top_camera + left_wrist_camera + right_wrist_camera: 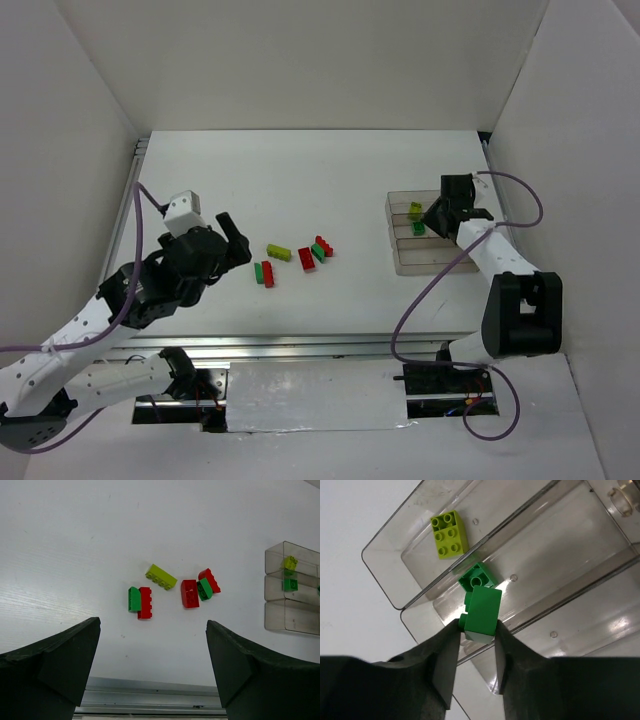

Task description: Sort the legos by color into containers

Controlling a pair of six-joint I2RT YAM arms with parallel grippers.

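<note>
My right gripper [476, 630] is opening to release a dark green brick [482, 611] over the middle tray [555, 560] of the clear three-tray block [400, 262]. Another dark green brick [476, 577] lies in that middle tray. A yellow-green brick [450, 534] lies in the far tray. My left gripper [152, 665] is open and empty, above the table near its front edge. Ahead of it lie a green and red pair [140, 601], a yellow-green brick [161, 576], a red brick [190, 593], and a green brick [204, 589] against a red one [211, 578].
White walls enclose the table on the left, back and right. A metal rail [150, 695] runs along the table's front edge under my left gripper. The right arm's cable [420, 300] loops over the table in front of the trays.
</note>
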